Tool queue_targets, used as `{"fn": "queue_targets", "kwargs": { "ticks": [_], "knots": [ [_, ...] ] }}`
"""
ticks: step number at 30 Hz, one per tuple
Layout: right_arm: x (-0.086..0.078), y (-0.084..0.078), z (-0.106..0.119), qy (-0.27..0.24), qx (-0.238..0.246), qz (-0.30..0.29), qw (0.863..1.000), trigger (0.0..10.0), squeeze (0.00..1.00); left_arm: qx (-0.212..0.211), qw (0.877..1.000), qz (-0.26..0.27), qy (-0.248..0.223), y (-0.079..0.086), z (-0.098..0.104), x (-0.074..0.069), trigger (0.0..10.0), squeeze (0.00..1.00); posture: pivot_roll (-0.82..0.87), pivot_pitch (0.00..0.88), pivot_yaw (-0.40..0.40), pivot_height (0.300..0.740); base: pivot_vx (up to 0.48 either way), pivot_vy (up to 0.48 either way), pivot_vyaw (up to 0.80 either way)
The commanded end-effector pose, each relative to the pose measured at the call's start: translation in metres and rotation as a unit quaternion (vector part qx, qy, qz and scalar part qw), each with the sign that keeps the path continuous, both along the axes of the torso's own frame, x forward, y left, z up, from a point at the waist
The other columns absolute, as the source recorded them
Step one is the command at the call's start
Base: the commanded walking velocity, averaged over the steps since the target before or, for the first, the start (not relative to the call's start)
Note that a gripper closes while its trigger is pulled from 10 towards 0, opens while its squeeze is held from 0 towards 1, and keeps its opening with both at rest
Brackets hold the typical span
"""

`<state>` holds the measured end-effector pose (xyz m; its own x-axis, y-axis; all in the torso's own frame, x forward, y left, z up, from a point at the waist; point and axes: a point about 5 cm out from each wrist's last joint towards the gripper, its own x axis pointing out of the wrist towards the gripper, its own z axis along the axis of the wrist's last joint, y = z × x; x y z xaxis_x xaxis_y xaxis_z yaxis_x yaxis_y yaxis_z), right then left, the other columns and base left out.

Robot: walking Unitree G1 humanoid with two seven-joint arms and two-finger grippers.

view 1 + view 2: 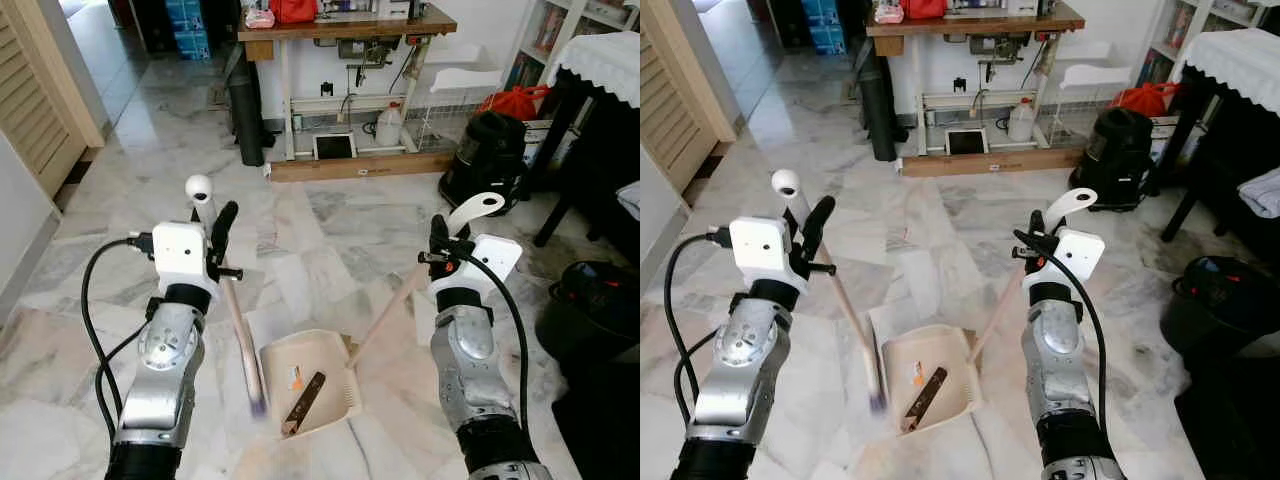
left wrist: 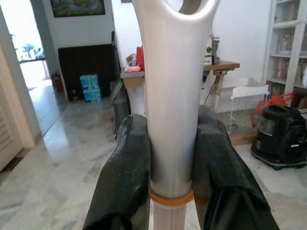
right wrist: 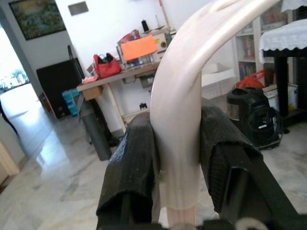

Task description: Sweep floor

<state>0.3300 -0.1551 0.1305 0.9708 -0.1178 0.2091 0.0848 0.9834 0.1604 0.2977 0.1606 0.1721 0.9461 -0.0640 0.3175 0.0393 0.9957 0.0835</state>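
Marble floor | left hand grips broom | right hand grips dustpan

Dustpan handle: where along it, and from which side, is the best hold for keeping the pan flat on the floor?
Grip the white looped top end of the dustpan handle, as the right gripper does now, fingers either side from behind. The handle leans back from the dustpan toward the robot, so its top end is nearest.

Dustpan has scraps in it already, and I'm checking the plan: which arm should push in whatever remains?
Left. Its tool grips the broom, bristles beside the dustpan. The right tool is holding the dustpan handle.
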Motion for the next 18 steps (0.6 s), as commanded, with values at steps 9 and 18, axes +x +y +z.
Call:
{"fn": "queue_targets", "kwargs": {
  "ticks": [9, 18],
  "knots": [
    [-0.001, 0.0064, 0.0102, -0.027, 0.009, 0.008, 1.0, 10.0, 0.0, 0.031, 0.999, 0.016, -0.02, 0.0106, 0.0015, -0.0036, 10.0, 0.0, -0.08, 0.0, 0.02, 0.74, 0.0, 0.0, 0.79],
    [0.001, 0.0085, 0.0156, -0.032, 0.006, 0.02, 0.999, 10.0, 0.0, 0.021, 0.999, 0.014, -0.024, 0.0045, 0.0008, 0.0013, 10.0, 0.0, -0.09, 0.0, -0.001, 0.74, 0.0, 0.0, 0.79]
  ]
}}
